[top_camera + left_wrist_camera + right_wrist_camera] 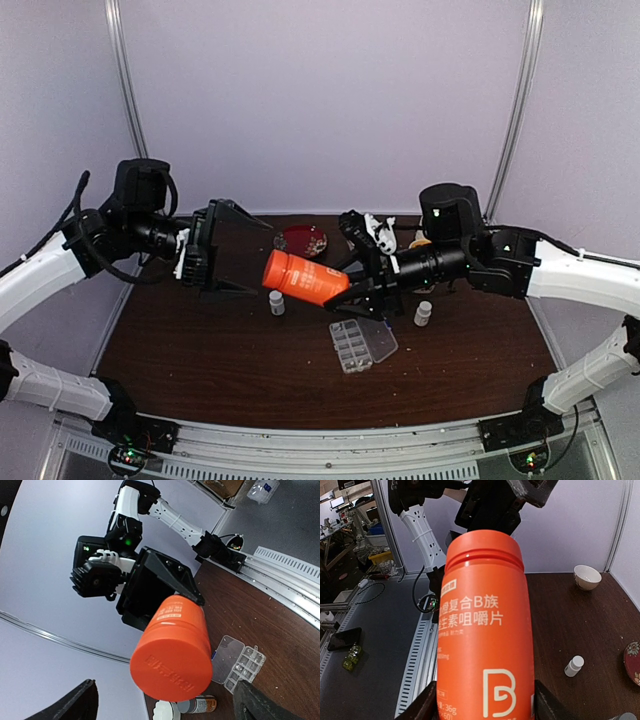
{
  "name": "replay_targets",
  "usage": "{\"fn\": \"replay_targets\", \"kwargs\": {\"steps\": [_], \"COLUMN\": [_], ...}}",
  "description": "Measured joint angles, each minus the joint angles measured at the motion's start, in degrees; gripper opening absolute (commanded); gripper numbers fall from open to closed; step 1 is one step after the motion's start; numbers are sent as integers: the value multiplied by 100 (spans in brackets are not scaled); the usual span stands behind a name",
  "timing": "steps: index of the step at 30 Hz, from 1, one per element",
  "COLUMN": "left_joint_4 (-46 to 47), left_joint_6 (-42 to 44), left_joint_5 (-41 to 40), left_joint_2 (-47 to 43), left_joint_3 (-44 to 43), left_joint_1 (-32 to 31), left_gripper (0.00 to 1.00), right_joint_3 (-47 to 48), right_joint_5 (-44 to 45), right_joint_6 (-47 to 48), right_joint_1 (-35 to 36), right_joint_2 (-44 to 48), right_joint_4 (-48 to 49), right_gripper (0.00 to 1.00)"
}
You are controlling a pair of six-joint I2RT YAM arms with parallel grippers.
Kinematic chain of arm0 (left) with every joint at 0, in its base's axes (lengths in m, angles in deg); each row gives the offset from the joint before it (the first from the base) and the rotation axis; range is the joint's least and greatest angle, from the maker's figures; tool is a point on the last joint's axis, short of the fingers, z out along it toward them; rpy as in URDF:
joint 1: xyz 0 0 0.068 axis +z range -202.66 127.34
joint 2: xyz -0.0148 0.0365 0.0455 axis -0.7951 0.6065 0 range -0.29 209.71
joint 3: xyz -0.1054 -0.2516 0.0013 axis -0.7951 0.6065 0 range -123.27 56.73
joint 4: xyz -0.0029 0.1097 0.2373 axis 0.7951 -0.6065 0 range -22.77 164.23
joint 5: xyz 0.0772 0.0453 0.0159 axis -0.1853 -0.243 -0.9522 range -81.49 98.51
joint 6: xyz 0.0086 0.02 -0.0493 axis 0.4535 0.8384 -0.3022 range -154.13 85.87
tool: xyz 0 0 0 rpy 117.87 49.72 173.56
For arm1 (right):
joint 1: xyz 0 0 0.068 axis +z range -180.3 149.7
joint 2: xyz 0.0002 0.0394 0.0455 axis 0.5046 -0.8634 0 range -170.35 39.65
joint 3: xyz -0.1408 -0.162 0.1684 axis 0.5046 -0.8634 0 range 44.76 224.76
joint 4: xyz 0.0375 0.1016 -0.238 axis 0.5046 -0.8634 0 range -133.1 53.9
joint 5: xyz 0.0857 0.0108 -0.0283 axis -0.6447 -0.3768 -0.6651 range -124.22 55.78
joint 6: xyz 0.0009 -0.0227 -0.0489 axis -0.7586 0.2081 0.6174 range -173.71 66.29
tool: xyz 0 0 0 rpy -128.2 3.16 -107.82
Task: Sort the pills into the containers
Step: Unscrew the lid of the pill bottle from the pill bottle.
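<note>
Obs 1. The right claw [485, 706] pinches the orange bottle [303, 277] near its base, 1 finger on each side of the body. It holds the bottle off the worktop [200, 360], lying nearly level, with the cap [171, 666] aimed at the other arm. The cap is on.

Obs 2. The left claw [250, 262] is spread wide and empty, its mouth facing the cap. The cap sits at or just in front of that mouth. No contact shows, and I cannot tell how far the tips reach past it.

Reading: 1 arm appears to fix the body so the other can close on the cap and twist it off. The level, raised hold gives the left claw a straight approach.

Obs 3. No pills are visible; presumably they are inside the closed bottle. The organizer box [362, 345] lies flat on the worktop, below and slightly right of the bottle, with its lid swung open and its compartments facing up. They are too small to tell whether any holds a pill. Its spot close under the bottle suits a short pour.

Obs 4. 1 small white bottle [277, 302] stands upright left of the box, and a second white bottle [423, 313] stands to its right. Neither is touched.

Risk (judgement): a stiff cap could spin the bottle in the right claw.
</note>
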Motion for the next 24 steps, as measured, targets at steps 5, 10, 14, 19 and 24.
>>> {"fn": "replay_targets", "kwargs": {"steps": [5,10,14,19,24], "left_joint_4": [-184,-258,-306,-334,-341], "left_joint_6": [299,439,472,505,525], "left_joint_5": [-216,-299,-317,-315,-308], "left_joint_2": [199,260,260,260,260], "left_joint_3": [-175,-227,-227,-227,-227], "left_joint_1": [-181,-245,-275,-286,-286], "left_gripper": [82,80,83,85,76], "right_joint_3": [81,151,157,254,317], "right_joint_5": [-92,-94,-96,-96,-96], "right_joint_6": [-26,-37,-48,-63,-74], "right_joint_1": [-11,-15,-28,-37,-48], "right_joint_2": [-4,-24,-76,-223,-284], "right_joint_4": [-170,-208,-208,-227,-229], "right_gripper": [12,11,10,10,9]}}
